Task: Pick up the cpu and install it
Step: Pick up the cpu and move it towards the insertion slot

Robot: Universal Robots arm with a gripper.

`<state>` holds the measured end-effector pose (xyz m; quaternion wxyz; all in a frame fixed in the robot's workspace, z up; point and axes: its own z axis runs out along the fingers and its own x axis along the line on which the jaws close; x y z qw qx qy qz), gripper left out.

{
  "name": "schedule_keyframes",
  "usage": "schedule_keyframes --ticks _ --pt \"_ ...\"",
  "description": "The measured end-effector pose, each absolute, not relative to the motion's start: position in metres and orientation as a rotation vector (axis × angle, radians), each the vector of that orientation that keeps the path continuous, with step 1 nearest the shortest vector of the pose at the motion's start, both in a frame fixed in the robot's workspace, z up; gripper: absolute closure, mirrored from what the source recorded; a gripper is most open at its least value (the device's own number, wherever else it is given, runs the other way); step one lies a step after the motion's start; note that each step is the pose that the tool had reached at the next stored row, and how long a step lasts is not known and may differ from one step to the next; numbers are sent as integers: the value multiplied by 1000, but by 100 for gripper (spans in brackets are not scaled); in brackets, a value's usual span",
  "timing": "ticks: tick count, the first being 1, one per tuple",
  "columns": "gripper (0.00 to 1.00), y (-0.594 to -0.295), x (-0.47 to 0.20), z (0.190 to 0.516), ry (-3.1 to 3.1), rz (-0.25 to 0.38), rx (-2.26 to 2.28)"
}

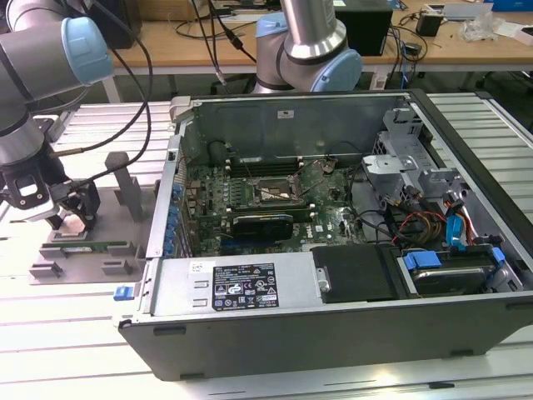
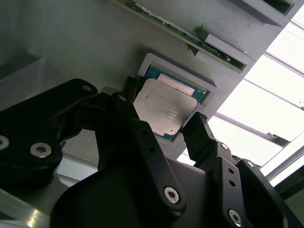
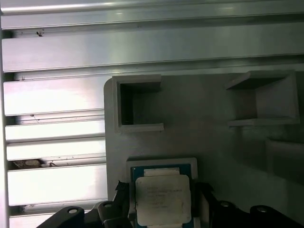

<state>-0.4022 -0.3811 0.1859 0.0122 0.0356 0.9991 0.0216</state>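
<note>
The cpu [image 2: 164, 108] is a small square chip with a silvery-white top. It lies flat in a shallow recess of the grey plastic tray [image 2: 71, 47], as both wrist views show, cpu [image 3: 163, 199] and tray [image 3: 209, 118]. My gripper [image 2: 162, 109] is low over it, open, with one black finger on each side of the chip and a small gap to the chip's edges, gripper [image 3: 163, 192]. In the exterior view my gripper [image 1: 67, 212] hangs over the tray [image 1: 83, 265] at the exterior view's left, outside the computer case.
The open computer case [image 1: 350, 275] lies to the exterior view's right of the tray. Its motherboard carries the black square socket frame [image 1: 271, 193] and a long black graphics card [image 1: 262, 223]. A green memory stick [image 1: 92, 246] lies on the tray, among grey upright holders [image 1: 125, 179]. A second robot arm [image 1: 308, 42] stands behind.
</note>
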Motion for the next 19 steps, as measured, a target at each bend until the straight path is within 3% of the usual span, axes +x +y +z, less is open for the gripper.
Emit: schedule_keyframes --ticks 19 --pt "34 -381 -402 188 3121 67 111"
